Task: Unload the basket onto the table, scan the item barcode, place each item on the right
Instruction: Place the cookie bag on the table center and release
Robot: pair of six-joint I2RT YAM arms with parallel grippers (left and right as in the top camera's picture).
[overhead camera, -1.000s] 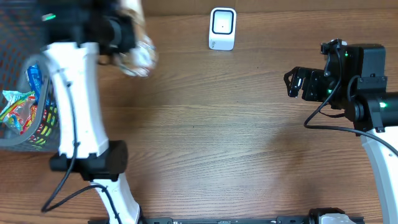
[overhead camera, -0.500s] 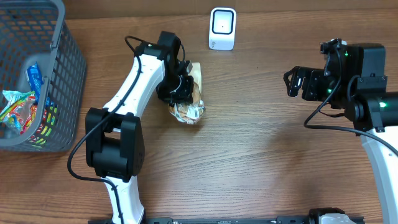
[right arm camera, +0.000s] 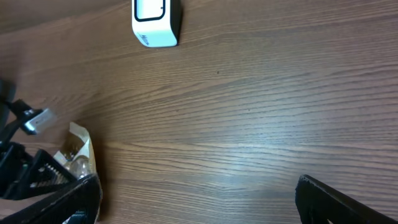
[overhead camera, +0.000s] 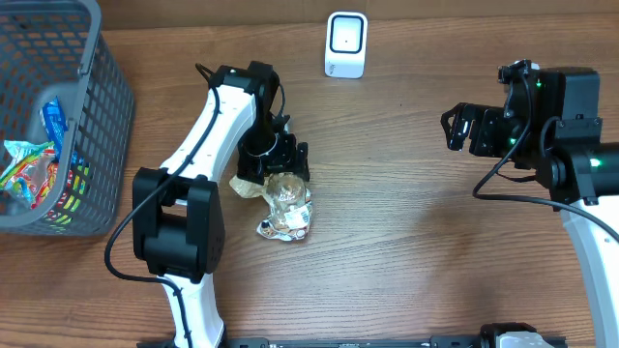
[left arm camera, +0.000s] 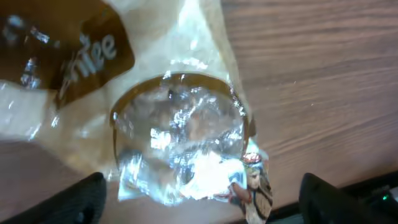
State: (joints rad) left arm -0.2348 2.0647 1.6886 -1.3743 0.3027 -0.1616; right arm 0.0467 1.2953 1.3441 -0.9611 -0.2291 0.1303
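A wood-grain table (overhead camera: pixel 406 232) fills the view. A grey mesh basket (overhead camera: pixel 87 58) sits at its left edge with bright snacks (overhead camera: pixel 34 169) inside, and a small white scanner (overhead camera: pixel 346 43) stands at the far middle.

The item, a crinkly clear packet (overhead camera: pixel 283 205) with a brown label, lies on the bare wood between basket and scanner, nearer the middle and well short of the scanner. The left gripper (overhead camera: pixel 274 164) hangs right over the packet's far end. Its jaws are spread wide and grasp nothing: in the left wrist view the two fingertips (left arm camera: pixel 81 199) stand far apart at the lower corners, with the packet flat on the wood between them. Whether a finger brushes the film I cannot tell.

The right gripper (overhead camera: pixel 462 129) hovers at the right side, well apart from the packet. It is released too, with its jaws wide and only bare table between them.

The step in hand looks like a set-down of the item in the open, short of the scan itself, so the task seems about midway. No barcode shows on the packet in any view; it may be underneath or lost in the glare.

The next move calls for a fresh pinch on the film, likely at a flat edge because the wrap is slick and bulgy. After that comes a lift and a turn, so the coded face points at the scanner's window and is held near it.
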